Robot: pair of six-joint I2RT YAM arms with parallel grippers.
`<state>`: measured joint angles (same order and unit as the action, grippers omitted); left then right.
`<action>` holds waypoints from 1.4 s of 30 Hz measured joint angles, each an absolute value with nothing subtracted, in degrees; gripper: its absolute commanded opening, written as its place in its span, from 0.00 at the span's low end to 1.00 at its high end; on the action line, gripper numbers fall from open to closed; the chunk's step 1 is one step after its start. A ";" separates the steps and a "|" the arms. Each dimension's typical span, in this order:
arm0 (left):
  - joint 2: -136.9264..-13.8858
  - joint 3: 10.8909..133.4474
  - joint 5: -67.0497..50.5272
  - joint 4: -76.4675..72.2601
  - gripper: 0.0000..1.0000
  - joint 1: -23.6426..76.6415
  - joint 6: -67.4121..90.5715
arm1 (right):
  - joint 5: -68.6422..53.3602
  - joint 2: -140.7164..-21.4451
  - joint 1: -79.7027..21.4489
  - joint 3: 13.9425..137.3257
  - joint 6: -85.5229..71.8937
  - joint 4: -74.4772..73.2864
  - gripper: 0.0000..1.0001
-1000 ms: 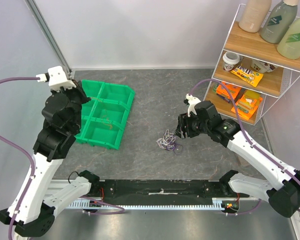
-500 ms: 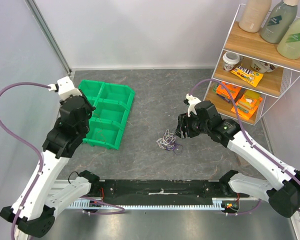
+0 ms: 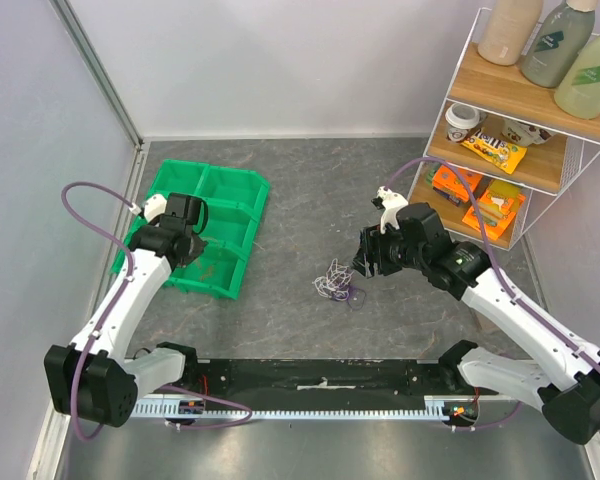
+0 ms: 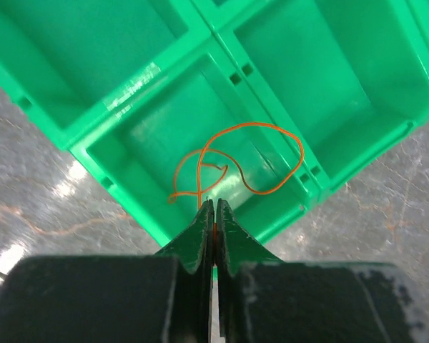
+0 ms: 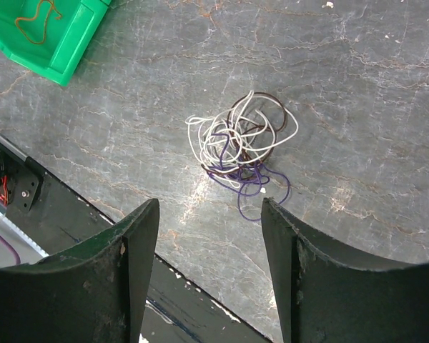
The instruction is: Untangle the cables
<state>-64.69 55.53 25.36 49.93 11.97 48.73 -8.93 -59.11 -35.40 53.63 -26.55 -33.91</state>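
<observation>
Your clump of thin white, purple and dark wires [image 5: 239, 151] lies right of the green divided plastic tray [image 3: 228, 190] (bare tabletop [image 5: 357, 86] all round). Your right gripper [image 5: 209, 207] hangs spread above it; the left gripper [image 4: 214, 214] pinches a thin orange wire [image 4: 252, 128] in its corner compartment.

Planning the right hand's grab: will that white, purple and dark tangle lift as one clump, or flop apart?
Probably floppy: the tangle lies in slack loops, like the orange cable trailing from the shut left hand. Likely very light; interlocked strands should mostly rise together.
</observation>
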 measured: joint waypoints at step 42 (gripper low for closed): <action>-80.86 56.16 -15.88 25.76 0.49 37.60 45.04 | -18.96 -74.78 -35.40 45.71 -27.20 -26.06 0.61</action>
<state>-80.86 56.16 -15.88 25.76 37.60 45.04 -18.96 -74.78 -35.40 45.71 -27.20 -26.06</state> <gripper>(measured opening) 0.545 0.630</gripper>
